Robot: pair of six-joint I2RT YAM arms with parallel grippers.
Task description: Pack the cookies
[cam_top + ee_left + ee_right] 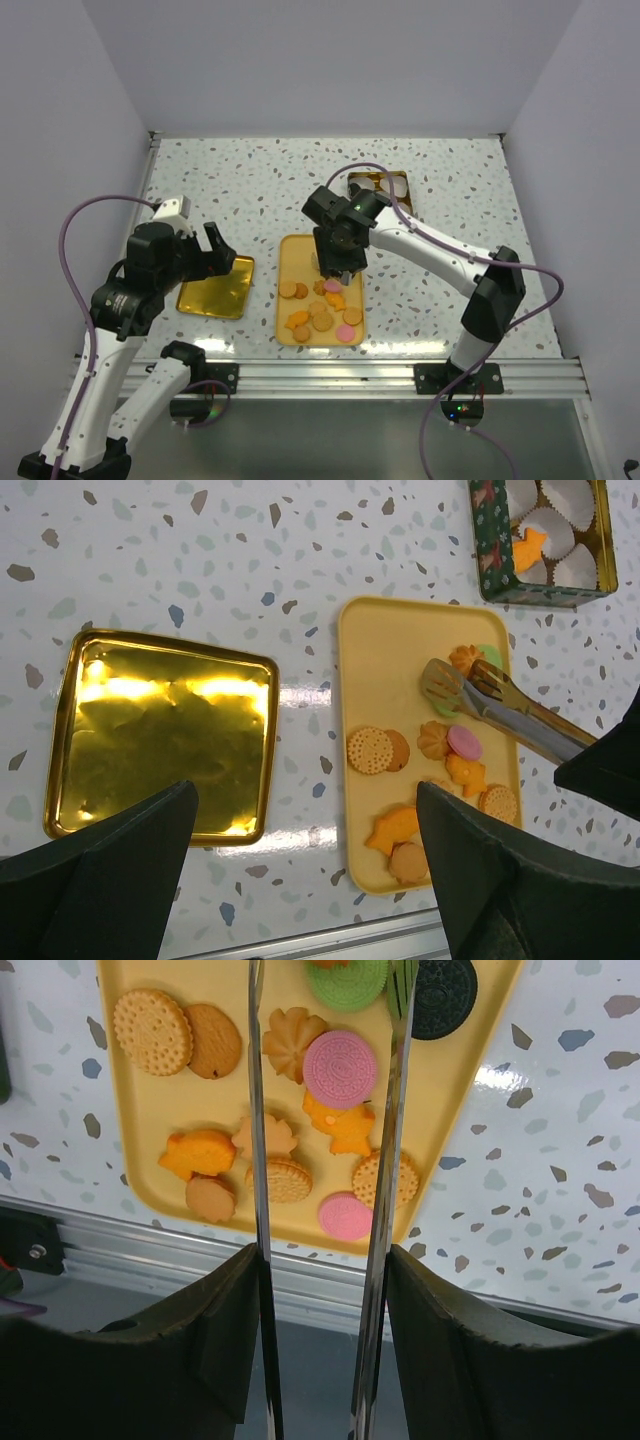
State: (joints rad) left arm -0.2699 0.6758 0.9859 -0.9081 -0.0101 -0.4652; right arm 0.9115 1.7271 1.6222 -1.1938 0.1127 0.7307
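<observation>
Several cookies in orange, tan, pink, green and black lie on a yellow tray. My right gripper hangs over the tray's upper half, shut on metal tongs. In the right wrist view the two tong arms run between my fingers and straddle a pink cookie. Their spread tips reach a green cookie and a black one, with nothing pinched between them. My left gripper hovers open and empty above the gold lid's back edge.
A gold tin lid lies upside down left of the tray. A green tin with white paper cups and one orange cookie stands at the back right. The metal rail runs along the near table edge.
</observation>
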